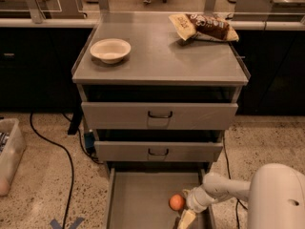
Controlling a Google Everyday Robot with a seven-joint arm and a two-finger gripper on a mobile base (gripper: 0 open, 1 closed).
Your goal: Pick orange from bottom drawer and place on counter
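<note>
- The orange (177, 202), small, round and smooth, sits on the drawer floor, toward the right side.
- The bottom drawer (143, 199) is pulled open: a shallow grey metal tray with low sides.
- The counter (162, 56) is the flat grey cabinet top.
- The pincer (187, 217) is low in the drawer, just right of the orange.
</note>
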